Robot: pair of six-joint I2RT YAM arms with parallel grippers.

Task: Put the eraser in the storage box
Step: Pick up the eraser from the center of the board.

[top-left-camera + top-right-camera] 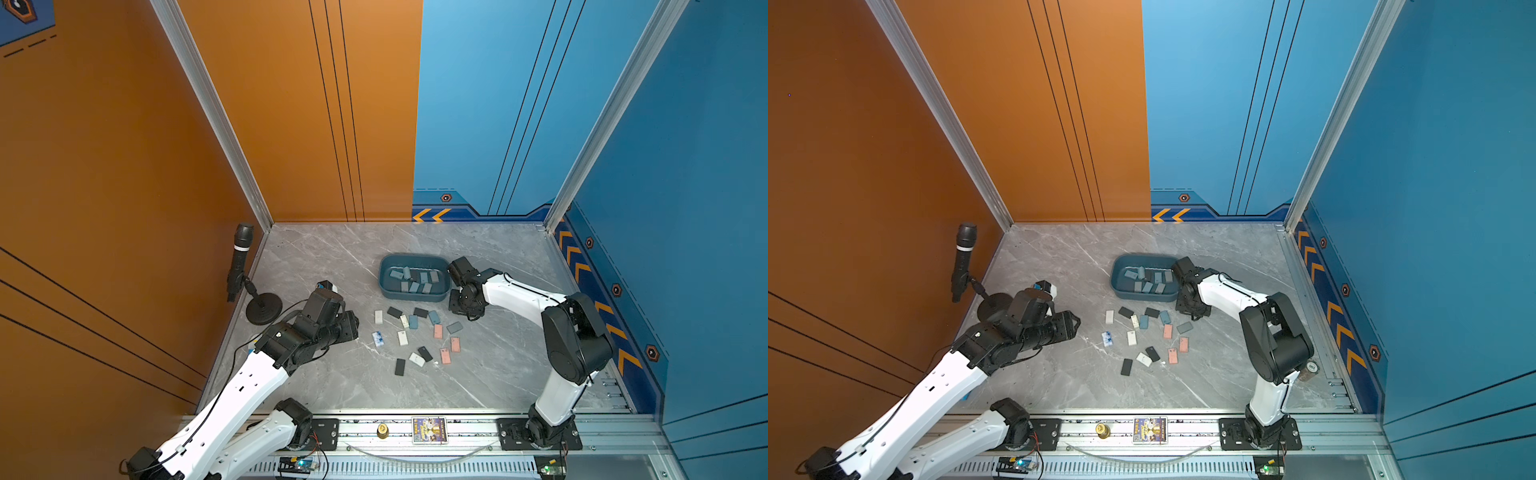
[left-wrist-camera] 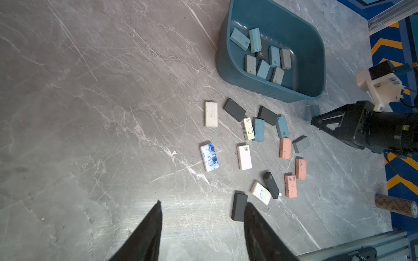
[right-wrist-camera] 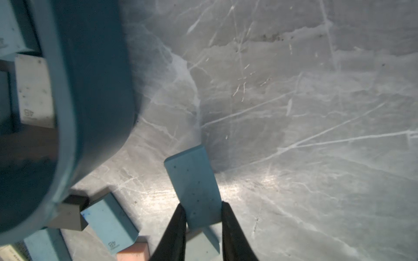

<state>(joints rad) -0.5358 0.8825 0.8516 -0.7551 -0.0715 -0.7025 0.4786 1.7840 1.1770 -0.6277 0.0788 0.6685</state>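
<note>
At the left edge of the counter a microphone stands on its round base, clear of the working area. The left arm hangs over the left half of the counter with its wrist turned toward the middle. The left jaws stand apart with nothing between them, which reads as waiting or lining up on the pile rather than carrying. The loose erasers, white, black, blue, grey and pink, lie flat and scattered about the middle of the counter. They are just in front of the storage box, so either arm has only a short trip to it. The box sits toward the back edge, a little right of centre, with a cluster of blue and grey erasers already on its floor. At the box's right end the right arm reaches down. The right jaws are clamped across the width of a blue-grey eraser near one end, so most of its length sticks out ahead of them. That eraser is off the counter, its shadow falling below it, and just beside the box's outer wall, not yet over the rim. It probably needs to be lifted and carried over the rim before it is released.
</note>
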